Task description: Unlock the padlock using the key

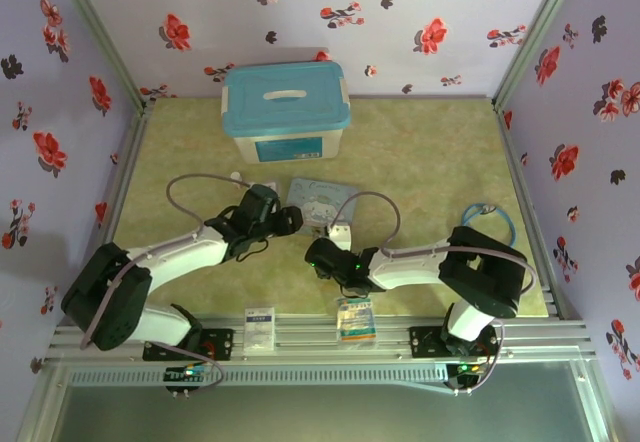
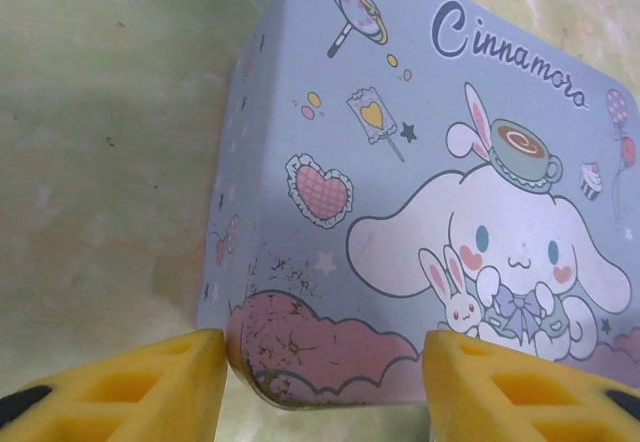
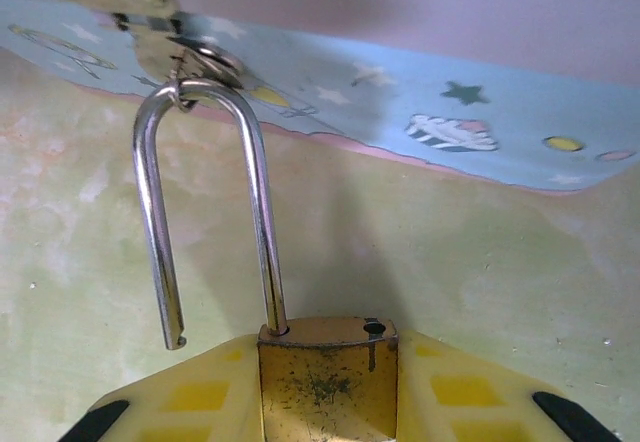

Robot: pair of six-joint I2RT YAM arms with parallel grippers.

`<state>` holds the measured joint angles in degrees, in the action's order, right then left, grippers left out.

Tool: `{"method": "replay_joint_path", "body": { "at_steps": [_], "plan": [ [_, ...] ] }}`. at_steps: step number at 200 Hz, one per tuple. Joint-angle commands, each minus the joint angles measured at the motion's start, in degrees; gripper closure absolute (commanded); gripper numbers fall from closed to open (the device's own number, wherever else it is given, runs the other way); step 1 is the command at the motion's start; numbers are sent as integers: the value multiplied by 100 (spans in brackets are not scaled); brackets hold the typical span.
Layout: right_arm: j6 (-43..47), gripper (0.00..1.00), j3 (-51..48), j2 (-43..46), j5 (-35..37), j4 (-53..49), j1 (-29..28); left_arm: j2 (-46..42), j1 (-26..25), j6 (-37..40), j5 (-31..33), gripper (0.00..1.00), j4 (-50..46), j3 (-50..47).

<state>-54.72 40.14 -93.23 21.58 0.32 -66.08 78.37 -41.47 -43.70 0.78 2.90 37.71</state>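
Between the right gripper's [image 3: 328, 402] yellow fingers [image 3: 190, 402] sits the padlock [image 3: 328, 382], pinched by its brass body, shackle [image 3: 205, 212] sprung free and hooked through the tin's [image 3: 400, 112] latch. The left gripper [image 2: 325, 387] is spread around the tin's corner.

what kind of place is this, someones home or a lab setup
Most likely a staged robot test booth, not a home: flowered wallpaper panels box in a small table, with an aluminium rail frame along the near edge by the arm bases.
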Motion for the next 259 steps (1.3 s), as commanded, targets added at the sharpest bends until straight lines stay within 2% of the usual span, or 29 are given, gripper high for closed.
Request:
{"method": "replay_joint_path", "body": {
  "at_steps": [1, 27, 43, 51, 75, 104, 133, 153, 239, 250, 259],
  "plan": [
    [-228, 76, -461, 108, 11, -822, 161, -282, -148, -277, -104, 47, 212, -154],
    [-367, 77, -838, 457, 25, -835, 266, -649, -170, -342, -92, 46, 97, -172],
    [-377, 77, -911, 527, 31, -843, 303, -761, -168, -191, 43, 35, -70, -46],
    [-372, 77, -899, 516, 30, -841, 307, -701, -168, -99, 95, 31, -95, 17],
    [-463, 77, -813, 334, -130, -520, 289, -188, -153, 210, 100, 28, 200, 245],
    [-966, 77, -902, 162, -137, 20, 241, 650, -160, 579, 277, 33, -138, 813],
    [-1570, 78, -1048, 2, -180, 746, 236, 792, -272, 624, 705, 43, -109, 717],
    [-2030, 80, -1094, -256, -199, 1224, 209, 828, -322, 624, 800, 46, -54, 579],
    [-2856, 84, -616, -709, 162, 1616, 91, 1079, -217, 991, 851, 49, 276, 289],
    [-2905, 85, -508, -758, 200, 1554, 61, 999, -151, 948, 761, 47, 338, 274],
    [-2952, 85, -487, -808, 245, 1591, 25, 916, -80, 863, 664, 40, 382, 279]
  ]
}}
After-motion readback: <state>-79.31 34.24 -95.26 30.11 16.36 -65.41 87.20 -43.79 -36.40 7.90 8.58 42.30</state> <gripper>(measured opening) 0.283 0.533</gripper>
